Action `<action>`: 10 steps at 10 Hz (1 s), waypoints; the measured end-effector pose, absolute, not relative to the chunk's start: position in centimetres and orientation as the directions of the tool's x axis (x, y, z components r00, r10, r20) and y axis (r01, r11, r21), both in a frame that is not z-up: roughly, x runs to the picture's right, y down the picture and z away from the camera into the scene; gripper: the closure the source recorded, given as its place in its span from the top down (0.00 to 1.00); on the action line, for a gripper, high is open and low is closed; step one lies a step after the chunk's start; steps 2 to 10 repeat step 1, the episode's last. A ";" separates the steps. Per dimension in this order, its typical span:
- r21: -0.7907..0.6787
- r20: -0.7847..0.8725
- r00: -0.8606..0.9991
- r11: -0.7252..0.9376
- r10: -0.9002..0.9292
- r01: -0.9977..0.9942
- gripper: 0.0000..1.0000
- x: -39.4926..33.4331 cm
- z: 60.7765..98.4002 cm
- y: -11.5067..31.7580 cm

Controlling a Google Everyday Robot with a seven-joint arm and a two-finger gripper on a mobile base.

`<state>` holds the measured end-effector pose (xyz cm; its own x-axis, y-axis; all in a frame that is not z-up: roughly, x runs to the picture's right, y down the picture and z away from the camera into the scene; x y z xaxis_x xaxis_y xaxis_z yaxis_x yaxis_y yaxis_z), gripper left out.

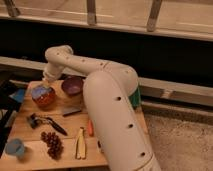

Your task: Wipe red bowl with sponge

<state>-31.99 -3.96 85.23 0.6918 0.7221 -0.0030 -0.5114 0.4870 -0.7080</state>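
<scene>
The red bowl [45, 98] sits at the back left of the wooden table [30, 137]. A blue sponge [38, 91] hangs over the bowl, on its left side. My gripper [46, 81] hangs from the white arm [59, 56] at a slant over the bowl, right at the sponge. The gripper's tip merges with the sponge and the bowl, so its hold is hidden.
A purple bowl [72, 85] stands just right of the red one. On the table lie a dark flat tool [72, 111], a black utensil [46, 122], grapes [51, 143], a banana [80, 146], a carrot [90, 128] and a blue cup [15, 148]. A green tray [135, 98] is behind the arm.
</scene>
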 end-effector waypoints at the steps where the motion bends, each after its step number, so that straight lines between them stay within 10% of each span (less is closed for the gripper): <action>1: -0.708 -0.004 0.691 0.487 0.723 -0.512 0.00 -31.9 85.3 -4.0; 10: -0.708 -0.004 0.691 0.487 0.723 -0.512 0.00 -31.9 85.3 -4.0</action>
